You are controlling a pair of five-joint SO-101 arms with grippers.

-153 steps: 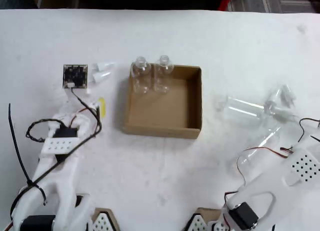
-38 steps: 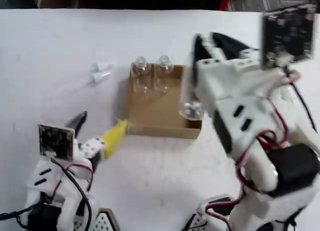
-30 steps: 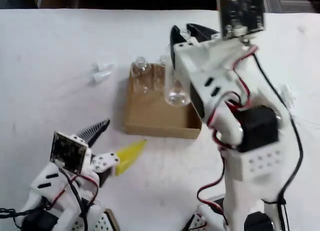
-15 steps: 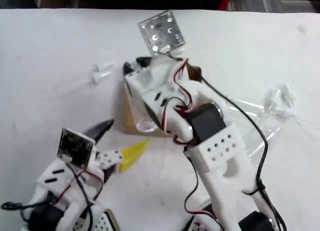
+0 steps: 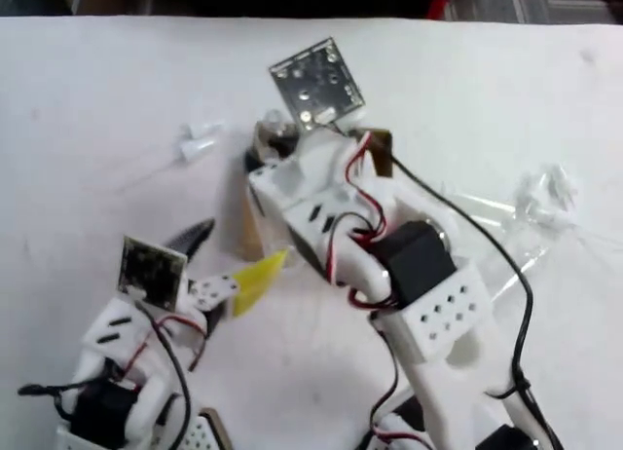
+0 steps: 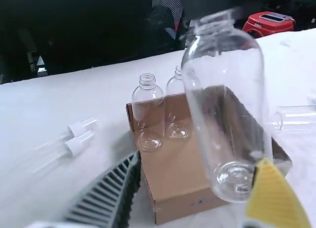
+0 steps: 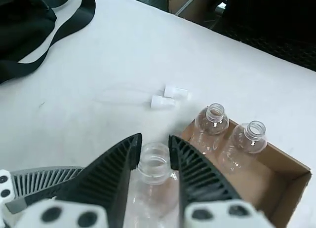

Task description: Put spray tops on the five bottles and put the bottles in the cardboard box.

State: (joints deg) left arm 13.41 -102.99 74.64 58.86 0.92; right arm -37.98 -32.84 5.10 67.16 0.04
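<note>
My right gripper (image 7: 154, 140) is shut on the neck of a clear, capless bottle (image 6: 224, 104), which hangs upright over the cardboard box (image 6: 180, 206). In the high view the right gripper (image 5: 261, 156) is at the box's left side. Two more open bottles (image 7: 212, 125) (image 7: 250, 138) stand in the box's far corner. My left gripper (image 5: 243, 245) stands open just in front of the box (image 5: 248, 221), its yellow finger (image 6: 269, 198) close to the hanging bottle's base. Two spray tops (image 5: 200, 140) lie on the table left of the box.
More clear bottles (image 5: 487, 211) and spray tops (image 5: 547, 187) lie on the table to the right of the box. The right arm (image 5: 419, 275) stretches across the box and hides most of it. The white table (image 5: 97, 70) runs on to the left and back.
The right arm carried the bottle from the right side across the box to its left part and lowered it. The left arm pulled back from the spray tops toward the box's front.
</note>
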